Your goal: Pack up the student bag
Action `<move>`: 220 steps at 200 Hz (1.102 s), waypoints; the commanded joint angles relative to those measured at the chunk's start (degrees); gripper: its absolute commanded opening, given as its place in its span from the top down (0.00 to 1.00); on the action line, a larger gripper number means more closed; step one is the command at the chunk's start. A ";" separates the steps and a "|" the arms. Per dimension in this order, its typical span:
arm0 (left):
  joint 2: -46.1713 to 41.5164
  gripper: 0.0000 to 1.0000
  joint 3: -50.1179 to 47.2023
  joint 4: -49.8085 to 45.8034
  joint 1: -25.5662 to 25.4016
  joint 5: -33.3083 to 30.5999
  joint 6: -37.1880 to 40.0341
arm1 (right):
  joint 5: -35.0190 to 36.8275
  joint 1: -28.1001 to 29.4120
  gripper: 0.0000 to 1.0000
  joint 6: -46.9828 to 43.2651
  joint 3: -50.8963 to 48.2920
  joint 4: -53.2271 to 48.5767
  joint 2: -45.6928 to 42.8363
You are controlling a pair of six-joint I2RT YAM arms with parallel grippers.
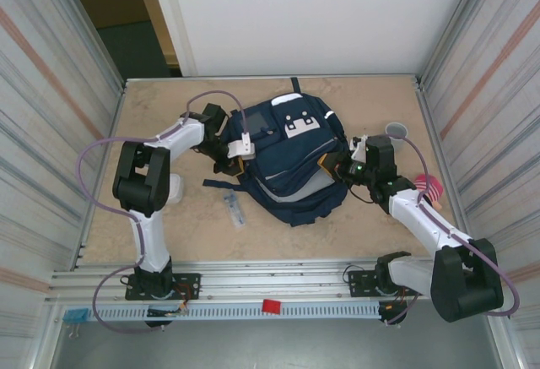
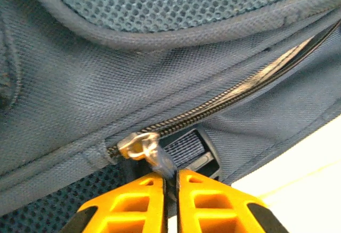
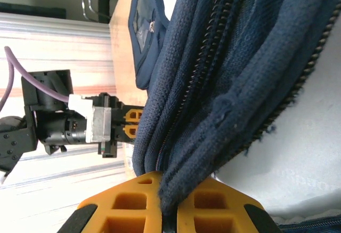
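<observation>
The zipper pull (image 2: pixel 157 161) is pinched in the closed left hand (image 2: pixel 171 182) while the student bag (image 3: pixel 229 57) is clamped by the shut right hand (image 3: pixel 169 190), likely to brace it for zipping.

Left fingers (image 2: pixel 133 206) closed; right fingers (image 3: pixel 125 206) clamped.

We look down from above and behind on the whole table (image 1: pixel 181 225). Our wrist views sit close against the student bag (image 1: pixel 287 158), the right one facing the left gripper (image 3: pixel 129 123).
</observation>
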 commanded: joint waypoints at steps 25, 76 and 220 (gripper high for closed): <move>-2.20 0.74 0.58 1.07 0.11 4.82 -4.57 | -0.22 1.07 0.95 -1.18 1.60 2.14 -0.02; -0.75 0.75 1.14 0.99 -0.64 6.80 -6.07 | 0.21 1.21 0.95 -1.00 1.36 2.19 -0.05; -8.17 1.00 -10.60 8.67 -1.76 7.50 -19.73 | 7.15 13.45 0.65 10.74 -10.91 18.42 1.33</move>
